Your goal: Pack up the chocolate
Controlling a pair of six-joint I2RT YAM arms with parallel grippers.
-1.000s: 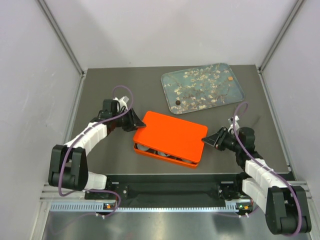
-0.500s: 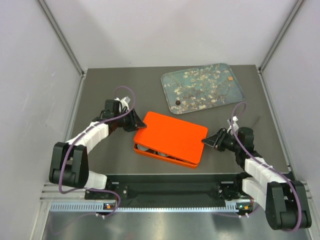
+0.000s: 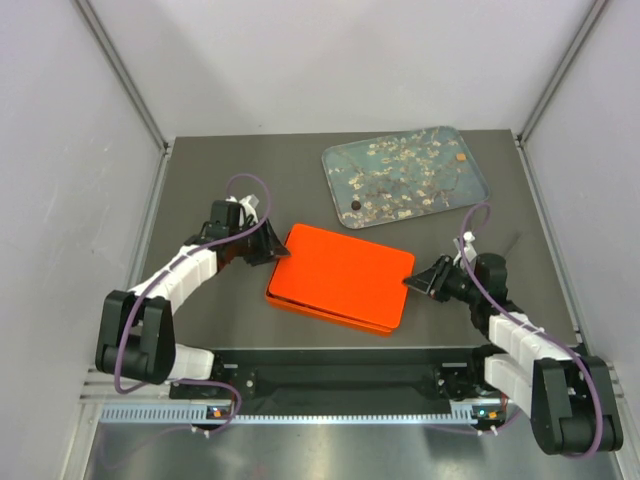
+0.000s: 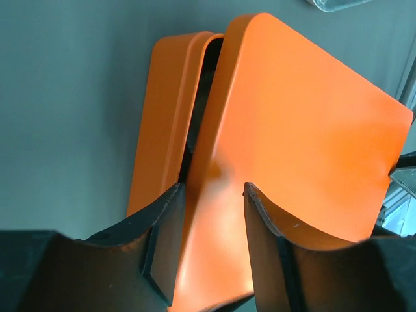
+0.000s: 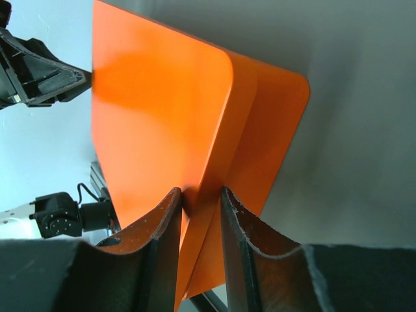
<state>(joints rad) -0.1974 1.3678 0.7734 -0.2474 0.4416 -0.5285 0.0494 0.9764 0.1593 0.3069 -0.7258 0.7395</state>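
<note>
Packing looks nearly done, but not all the way. On the left, the left gripper (image 3: 276, 246) has its black fingers on each side of the left end of a flat, smooth, bright orange plastic lid with round corners (image 3: 345, 272). Its jaws stand partway apart, and I cannot tell if they pinch the lid or just sit round it. Under the lid is a shallow orange plastic box of the same shape (image 4: 159, 110), in the middle of the dark grey bench (image 3: 220, 180), close to its near edge. The lid lies low over the box but not snug: a dark slit shows between them at one end, and their edges do not line up at the right end. I think the lid needs to be set straight and pushed down. What is inside the box is hidden. At the lid's right end, the right gripper (image 3: 412, 283) has narrow jaws that hold the thin edge of the lid. Near the far right corner of the bench lies a shiny blue-grey tray with pale blossom prints (image 3: 420, 150). Two bits sit on it, well apart: a small round dark brown chocolate piece (image 3: 355, 206) by its near left corner and a small square pale tan chocolate piece (image 3: 461, 157) by its far right corner. Those two are not packed yet.
</note>
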